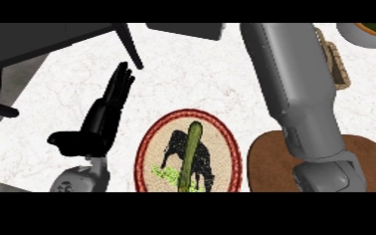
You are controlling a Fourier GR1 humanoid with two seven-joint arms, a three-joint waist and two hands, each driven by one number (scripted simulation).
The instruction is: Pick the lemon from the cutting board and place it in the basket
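No lemon shows anywhere in the head view. The brown cutting board (268, 164) lies at the lower right, partly covered by my right forearm (301, 94). That forearm runs up past the picture's top edge, so my right hand is out of sight. A strip of the woven basket (336, 64) peeks out to the right of the forearm. My left hand (106, 112) stands at the left with straight fingers pointing up, holding nothing, resting.
A round plate (147, 149) with a red rim and a dark animal print lies at the bottom centre, with a long green vegetable (189, 152) on it. Dark grey shapes (51, 42) fill the upper left. A rounded dish edge (358, 32) shows at the top right.
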